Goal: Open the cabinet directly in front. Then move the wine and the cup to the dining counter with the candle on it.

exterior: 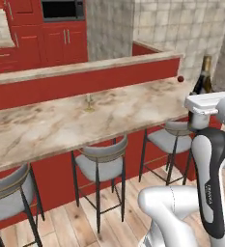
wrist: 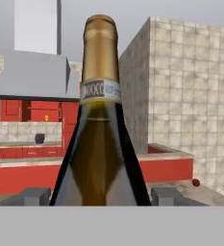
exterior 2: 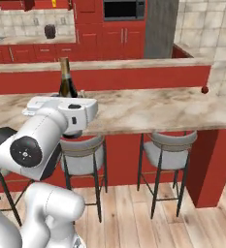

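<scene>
One wine [wrist: 100, 125] stands upright mid-frame between the spread fingers [wrist: 31, 196] of the gripper [wrist: 100, 197], contact unclear. On the dining counter [exterior: 61, 123]: one candle [exterior: 89, 102] at centre. Three stools [exterior: 100, 161] line the lower frame.

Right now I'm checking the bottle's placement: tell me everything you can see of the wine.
The wine is a tall dark glass bottle with a slim gold-foiled neck and a pale band label at the neck's base. It stands upright at the dining counter, near its right end in the left base view. The hand sits close around its body, one dark finger on each side; whether they press the glass or its base rests on the counter cannot be told.
</scene>
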